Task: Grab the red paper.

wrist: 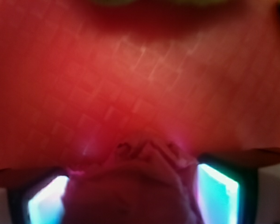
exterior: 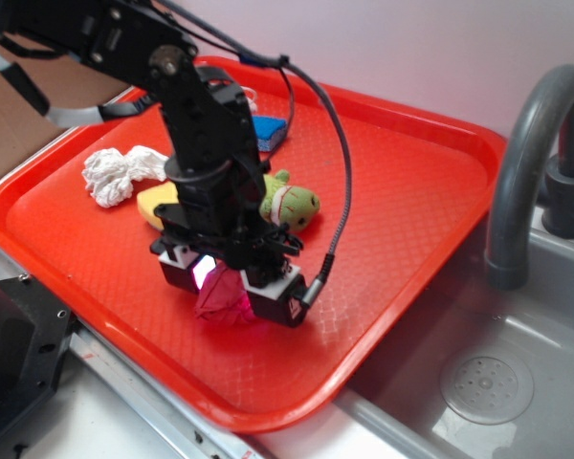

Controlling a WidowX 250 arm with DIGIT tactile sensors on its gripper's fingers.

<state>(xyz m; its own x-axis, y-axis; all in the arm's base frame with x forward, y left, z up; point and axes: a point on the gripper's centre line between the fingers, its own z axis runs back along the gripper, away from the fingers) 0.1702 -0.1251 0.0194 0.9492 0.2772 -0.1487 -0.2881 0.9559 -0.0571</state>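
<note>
The red paper [exterior: 222, 296], a dark crimson wrinkly wad, sits between the two fingers of my gripper [exterior: 228, 285] near the front of the red tray [exterior: 402, 201]. In the wrist view the red paper [wrist: 135, 182] fills the gap between the glowing pads [wrist: 217, 193], touching both. The jaws are closed against the wad. Its underside looks close to the tray floor; whether it rests on it I cannot tell.
Behind the gripper lie a green plush toy [exterior: 292, 203], a yellow object [exterior: 158, 204], a white wrinkly paper wad [exterior: 120, 172] and a blue object [exterior: 268, 131]. A grey faucet [exterior: 536, 143] and a sink with a drain [exterior: 486, 387] are to the right.
</note>
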